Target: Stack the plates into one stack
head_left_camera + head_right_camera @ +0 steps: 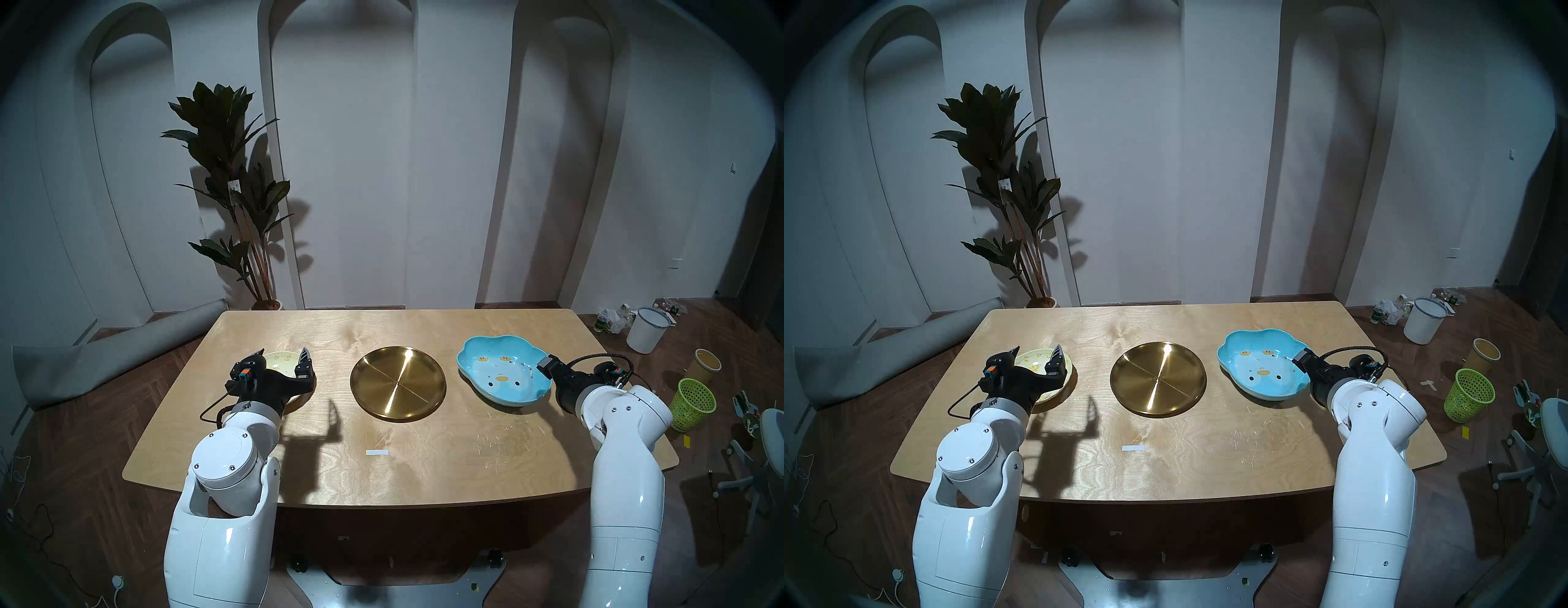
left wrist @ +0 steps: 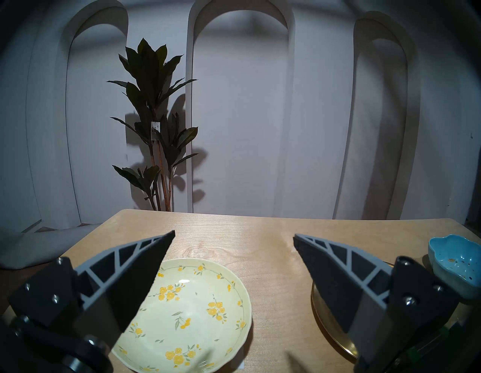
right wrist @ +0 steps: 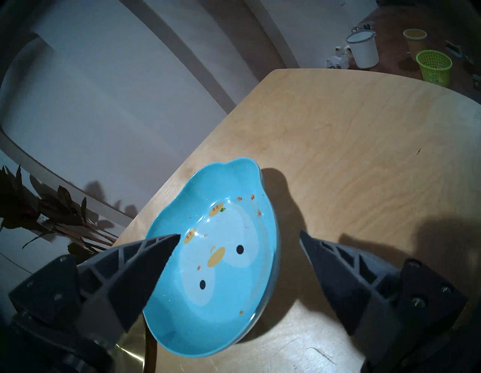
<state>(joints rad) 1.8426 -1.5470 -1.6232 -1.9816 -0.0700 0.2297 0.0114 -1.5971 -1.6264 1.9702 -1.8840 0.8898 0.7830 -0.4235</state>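
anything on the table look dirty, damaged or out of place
The blue flower-shaped dish carries small reddish crumbs and a green fleck, apparently food residue. The wooden table in front of it is marked with pale scratches. A small white strip lies alone near the table's front edge.

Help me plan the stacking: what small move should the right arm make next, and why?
Probably lower the open right gripper so its jaws straddle the blue dish's near rim, then close. The dish lies apart from the gold plate, nothing is stacked, and the gripper hangs over that rim, holding nothing.
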